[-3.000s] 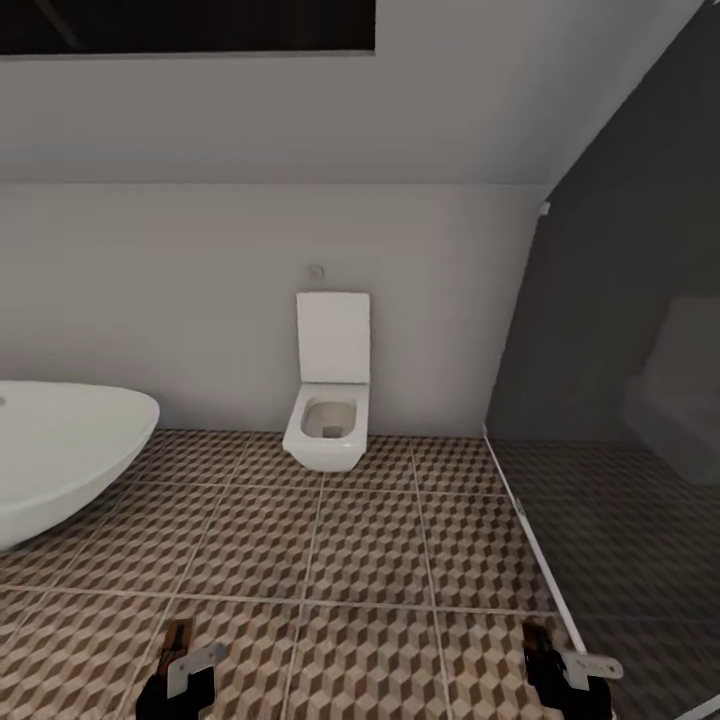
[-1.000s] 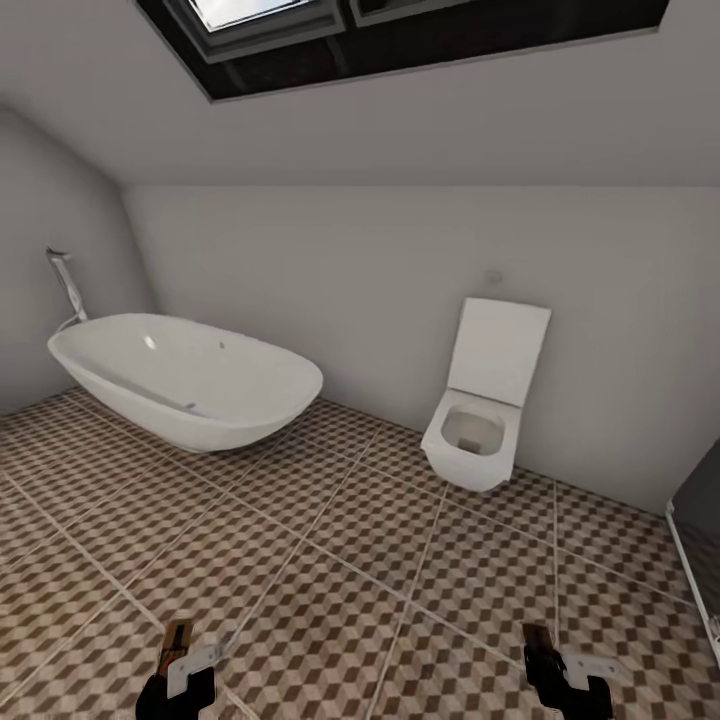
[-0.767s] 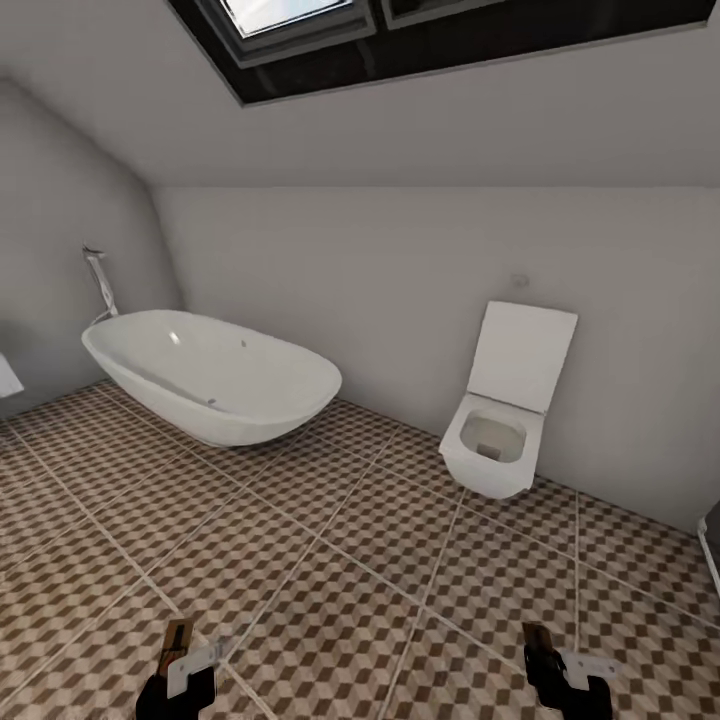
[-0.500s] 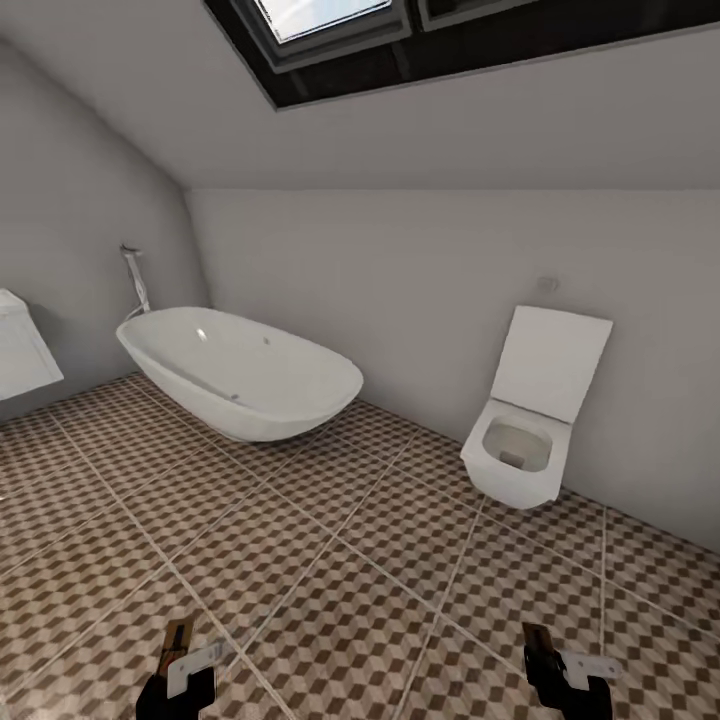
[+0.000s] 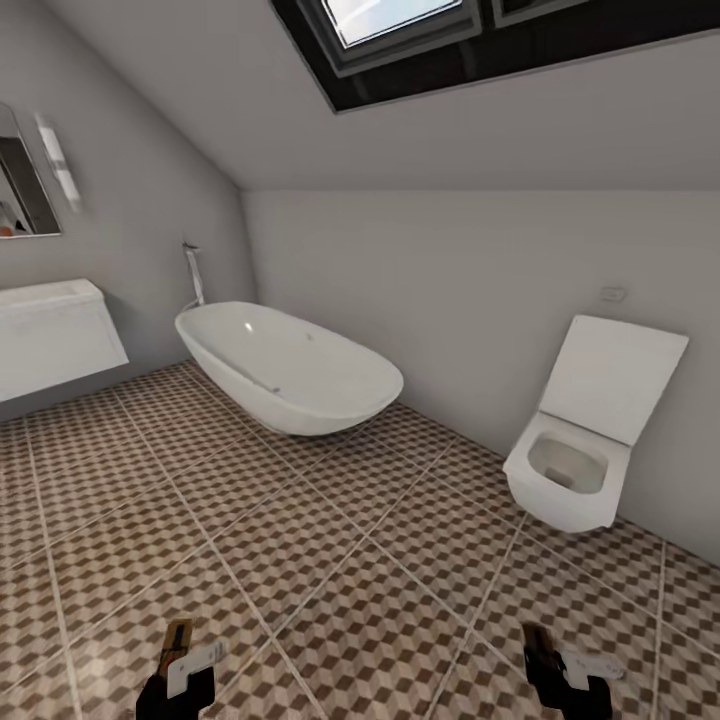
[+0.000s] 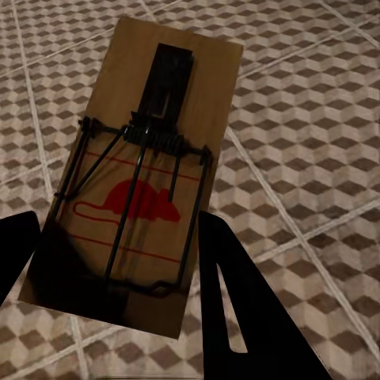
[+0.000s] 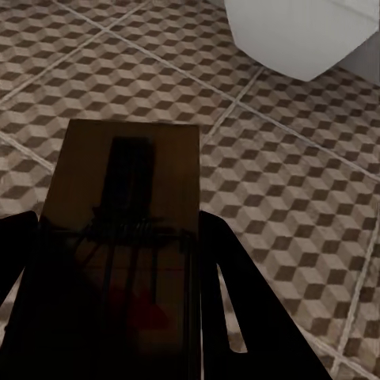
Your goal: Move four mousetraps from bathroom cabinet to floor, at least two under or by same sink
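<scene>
Both grippers are carrying a mousetrap. In the left wrist view the left gripper [image 6: 119, 261] is closed on the near end of one mousetrap [image 6: 142, 174], a brown board with a red mouse print and a dark wire spring, held flat above the bathroom floor [image 6: 317, 119]. In the right wrist view the right gripper [image 7: 119, 285] clamps a second mousetrap [image 7: 123, 237], which sits in shadow so its wire parts are hard to make out. In the head view both grippers sit low at the bottom edge, the left gripper [image 5: 178, 668] and the right gripper [image 5: 560, 672], well apart from each other.

I judge the step in hand to be carrying: two traps are out of the cabinet and on their way to a spot by the sink. The white boxy sink [image 5: 50, 335] hangs on the left wall under a mirror [image 5: 20, 195], with bare tiles beneath and in front of it. The next move calls for bringing the base toward that sink, then lowering each trap flat onto the tiles under or right beside it.

Room is generous. The bathtub [image 5: 290, 368] stands along the far wall, near the sink's far end, and the toilet [image 5: 585, 450] juts out at the right. The open floor [image 5: 300, 540] between them leaves a wide path; the tub's rim is the nearest edge to mind on the way.
</scene>
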